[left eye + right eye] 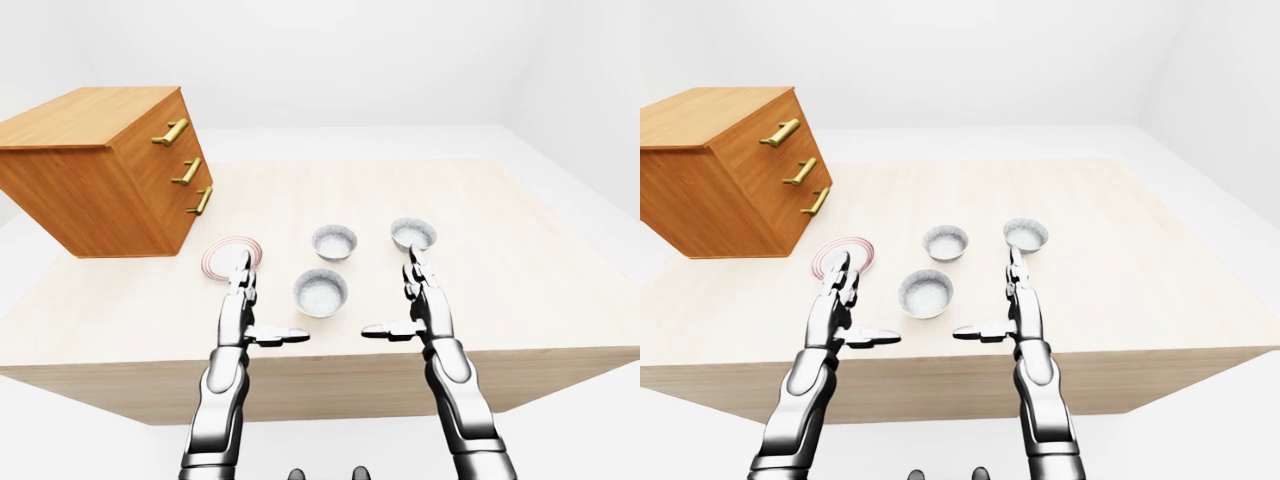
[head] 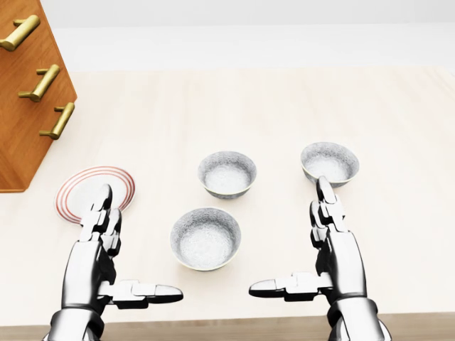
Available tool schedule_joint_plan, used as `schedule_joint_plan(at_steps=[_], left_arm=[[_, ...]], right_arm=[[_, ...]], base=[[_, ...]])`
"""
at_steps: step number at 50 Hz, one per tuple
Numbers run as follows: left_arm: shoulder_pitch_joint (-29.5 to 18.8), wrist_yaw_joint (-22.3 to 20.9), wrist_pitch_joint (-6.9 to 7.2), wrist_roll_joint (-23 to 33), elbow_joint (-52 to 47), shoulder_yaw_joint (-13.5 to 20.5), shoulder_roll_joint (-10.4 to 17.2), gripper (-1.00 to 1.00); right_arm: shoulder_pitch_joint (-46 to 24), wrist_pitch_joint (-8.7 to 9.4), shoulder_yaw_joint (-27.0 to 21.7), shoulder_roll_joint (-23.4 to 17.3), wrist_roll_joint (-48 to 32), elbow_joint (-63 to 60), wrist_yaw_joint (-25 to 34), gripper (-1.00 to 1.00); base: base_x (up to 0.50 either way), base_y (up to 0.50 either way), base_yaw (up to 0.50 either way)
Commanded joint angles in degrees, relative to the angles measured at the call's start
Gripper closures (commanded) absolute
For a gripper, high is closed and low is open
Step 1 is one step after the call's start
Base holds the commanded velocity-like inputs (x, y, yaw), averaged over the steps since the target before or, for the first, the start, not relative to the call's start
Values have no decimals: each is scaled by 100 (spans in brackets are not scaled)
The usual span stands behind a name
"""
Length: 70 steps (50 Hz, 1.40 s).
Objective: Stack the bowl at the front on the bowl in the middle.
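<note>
No labels anywhere; both hands, left hand (image 2: 106,256) and right hand (image 2: 323,252), hover spread apart either side of the front bowl (image 2: 205,237).

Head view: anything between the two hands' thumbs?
The near grey speckled bowl sits between the left hand and right hand, just above the thumb gap; the gap itself shows bare light wooden table.
</note>
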Motion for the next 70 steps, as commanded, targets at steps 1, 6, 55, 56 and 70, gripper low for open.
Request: schedule_joint_plan(at_steps=[1,6,55,56,70], left_arm=[[-22,-301,128,-104,42,148,96,-100],[-3,-313,201,-90,-119,158,95,-100],[-734,-650,447,-551,-1675,1032,647,-100],[-727,-648,447,-546,-1673,1028,647,-100],[-677,-675,447,-531,-1567,1061,657,-100]], right_arm=[[-144,50,-113,-89,144,98,298,-100],[-175,104,-100,-93,130,54,360,-100],[-1064,515,-659,-710,-713,-177,714,-100],[-1073,515,-654,-709,-722,-173,712,-100],[-997,515,-583,-638,-802,-65,707,-100]], base=[[0,0,0],[0,0,0],[1,-9,0],[30,0,0],[30,0,0]])
